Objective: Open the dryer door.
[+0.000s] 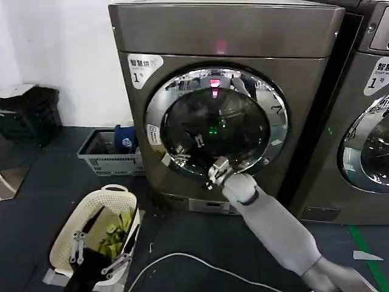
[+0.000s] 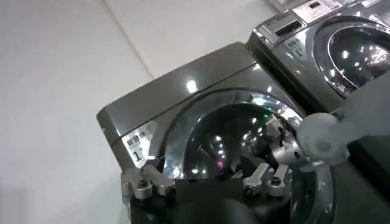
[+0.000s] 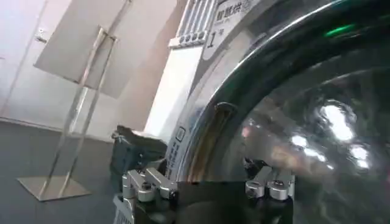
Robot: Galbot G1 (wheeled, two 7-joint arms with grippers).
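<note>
Chrome-ringed dryer door (image 1: 216, 125) sits shut on the dryer (image 1: 225, 36).

right arm stretched way forward and up, right gripper (image 1: 214, 172) raised ahead, fingers spread apart. left gripper (image 1: 97, 258) parked low on left side, fingers spread too, pointing up.

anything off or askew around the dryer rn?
Nothing stands out. The dryer door sits shut and flush on the dryer, glass intact. The right gripper is at the door's lower rim, fingers open. The left gripper hangs low over the white basket.
</note>
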